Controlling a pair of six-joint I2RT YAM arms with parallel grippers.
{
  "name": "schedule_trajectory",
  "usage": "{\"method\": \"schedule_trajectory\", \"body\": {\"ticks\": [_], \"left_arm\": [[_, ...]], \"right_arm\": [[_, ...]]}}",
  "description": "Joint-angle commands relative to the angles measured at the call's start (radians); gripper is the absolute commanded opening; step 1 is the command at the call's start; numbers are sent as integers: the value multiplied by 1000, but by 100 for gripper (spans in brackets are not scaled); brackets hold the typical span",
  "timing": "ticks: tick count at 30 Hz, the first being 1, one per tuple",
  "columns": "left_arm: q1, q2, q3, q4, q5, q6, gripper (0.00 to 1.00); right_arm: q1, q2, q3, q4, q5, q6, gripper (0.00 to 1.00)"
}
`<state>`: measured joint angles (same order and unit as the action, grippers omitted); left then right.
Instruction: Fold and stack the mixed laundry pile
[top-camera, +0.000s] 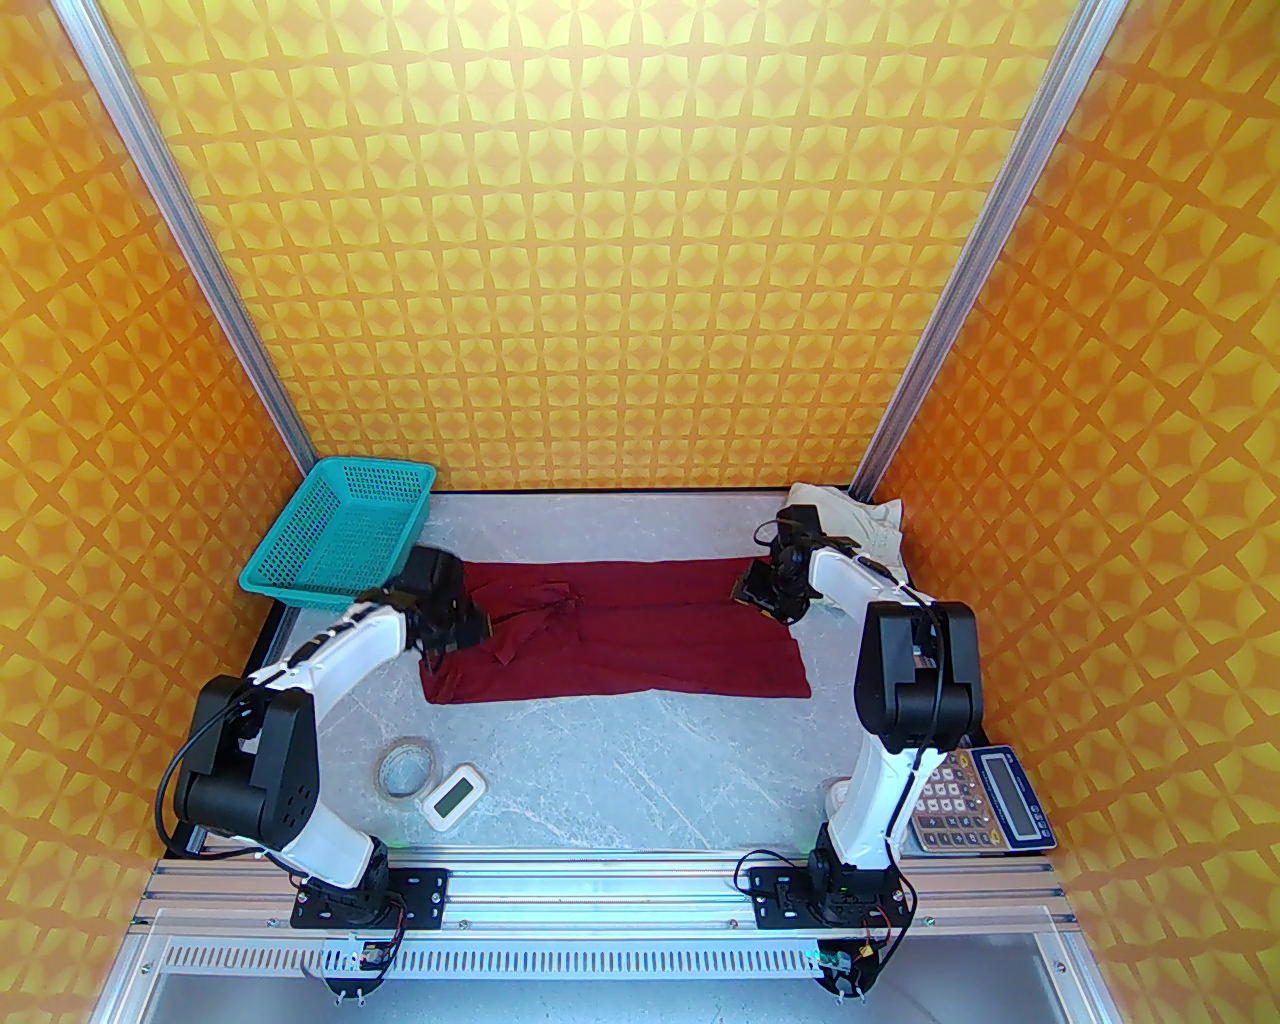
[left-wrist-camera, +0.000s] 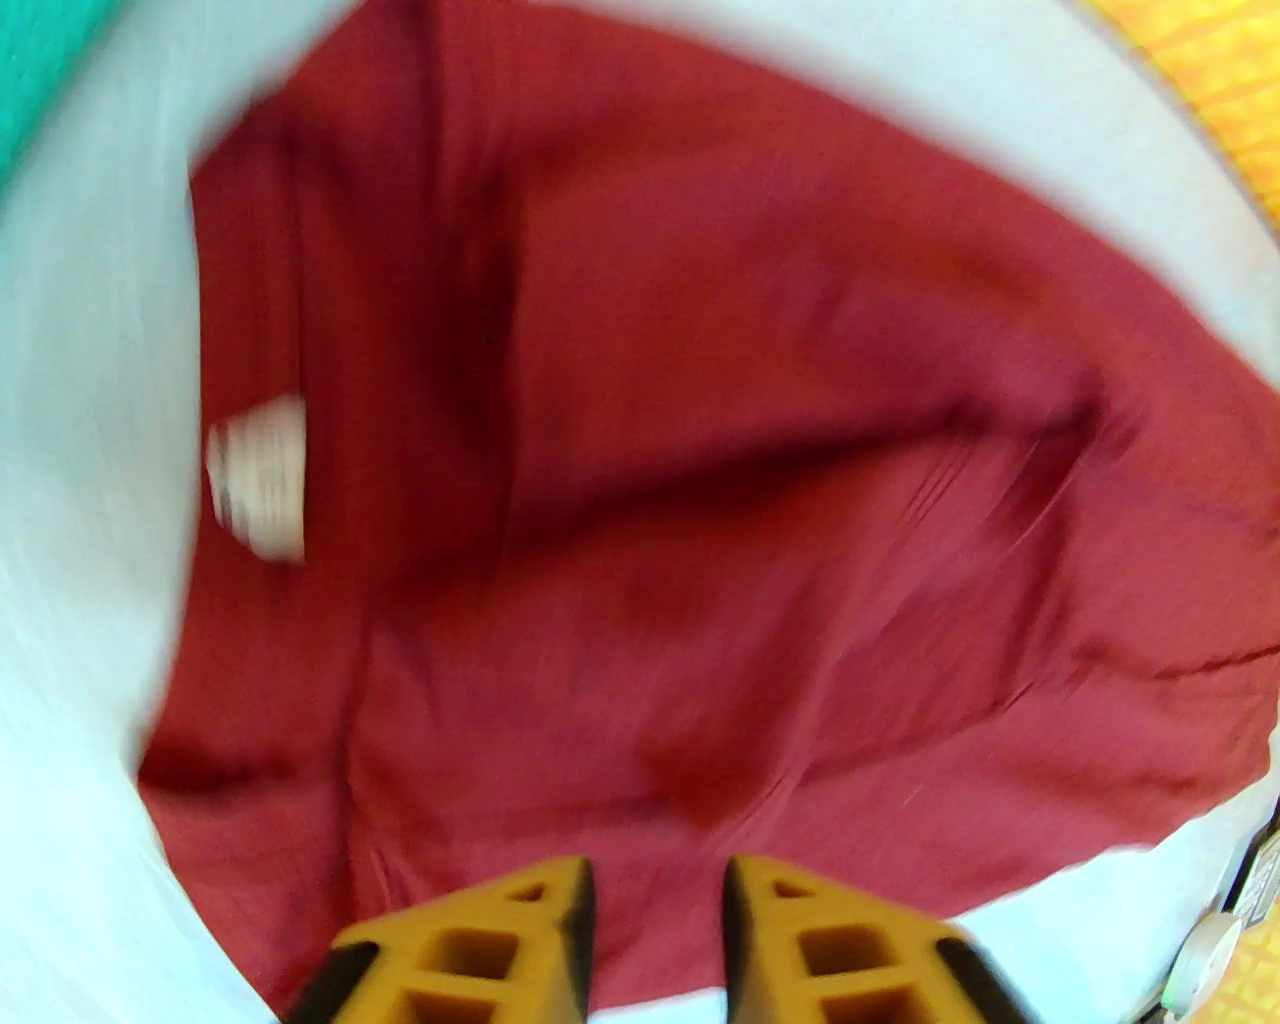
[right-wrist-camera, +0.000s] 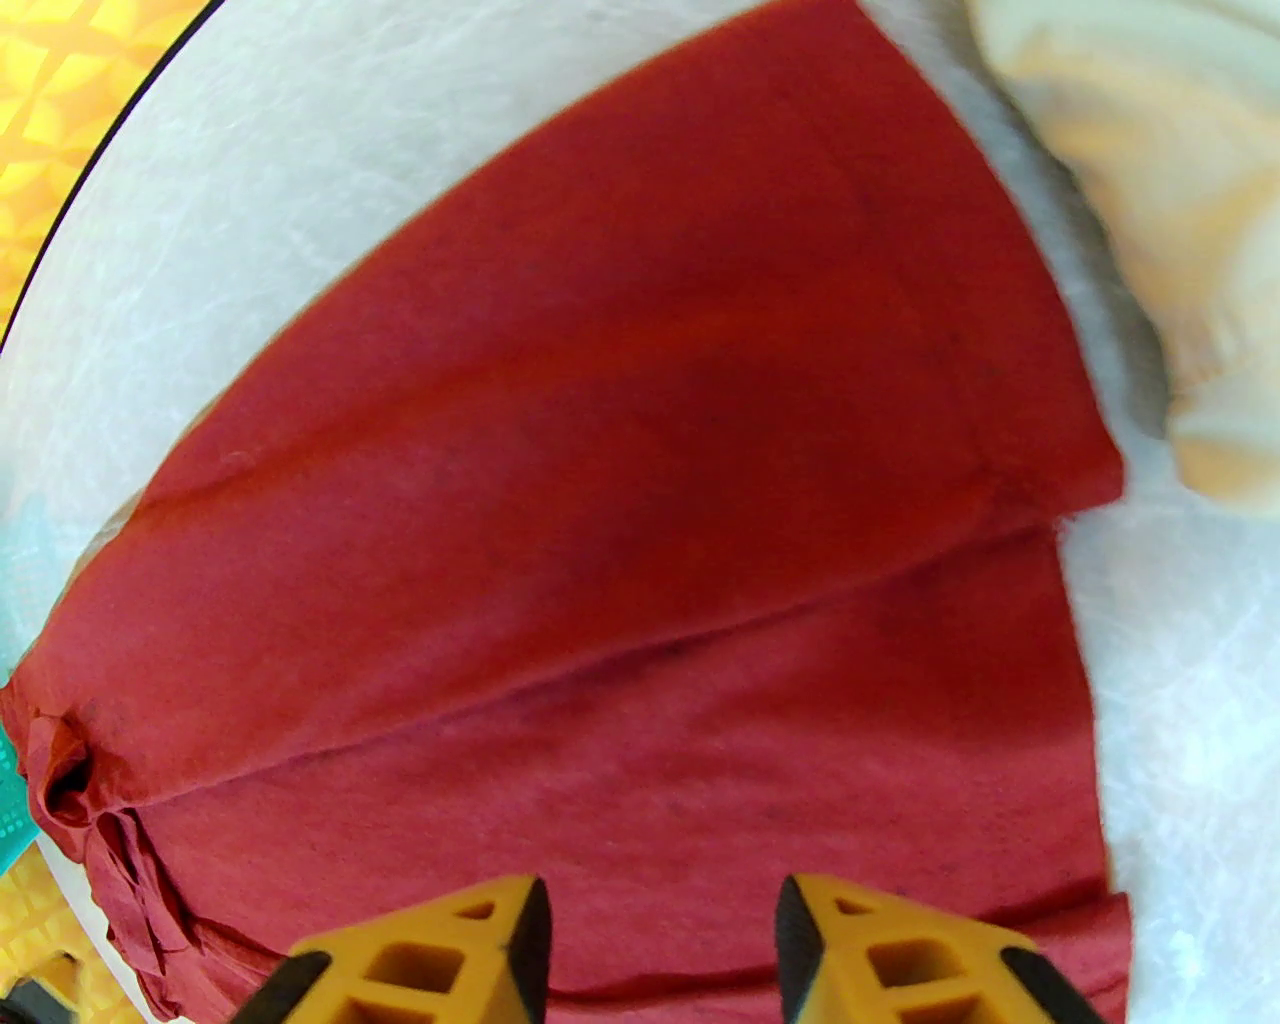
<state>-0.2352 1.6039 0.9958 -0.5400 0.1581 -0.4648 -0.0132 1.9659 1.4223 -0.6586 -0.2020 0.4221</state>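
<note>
Dark red cloth, the T-shirt (top-camera: 640, 640), lies across the middle of the grey worktop (top-camera: 650, 740), with a far strip folded over onto the rest. The top view places the cream piece (top-camera: 870, 525) bunched in the far right corner and a teal basket (top-camera: 340, 540) at the far left. Along the near side it takes in a tape roll (top-camera: 405, 768), a small white device (top-camera: 452, 795) and a calculator (top-camera: 985, 800).

The left tool (top-camera: 482, 628) hangs over the shirt's left end and the right tool (top-camera: 750, 590) over its right end.

The left wrist view is blurred. It adds a pale tag (left-wrist-camera: 260, 480) on the shirt (left-wrist-camera: 700, 450) and shows that tool (left-wrist-camera: 660, 880) with fingers slightly apart above the cloth.

The right wrist view is sharper. It shows the fold's edge, bunched folds at the shirt's (right-wrist-camera: 600, 450) left end, and the cream piece (right-wrist-camera: 1150, 200) just beyond its corner. That tool (right-wrist-camera: 662, 900) is spread wider, with nothing gripped.
</note>
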Motion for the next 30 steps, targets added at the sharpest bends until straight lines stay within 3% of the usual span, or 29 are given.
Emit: {"method": "schedule_trajectory", "body": {"ticks": [1,5,10,13,22,27,30], "left_arm": [[-19,27,-23,22,4,-53,9],[-11,141,15,78,3,-69,2],[14,331,184,68,2,-66,0],[40,435,330,37,1,-55,0],[110,802,964,-164,38,17,0],[117,1009,1299,-252,61,27,0],[117,1081,1400,-230,90,16,1]], "right_arm": [[7,84,93,43,-22,-2,28],[7,218,263,-6,25,-18,18],[5,329,381,-107,72,-33,16],[5,340,366,-152,77,-46,16],[26,32,-106,-55,33,-23,18],[141,-146,-378,-1,-34,21,19],[230,-290,-546,24,-36,80,19]]}}
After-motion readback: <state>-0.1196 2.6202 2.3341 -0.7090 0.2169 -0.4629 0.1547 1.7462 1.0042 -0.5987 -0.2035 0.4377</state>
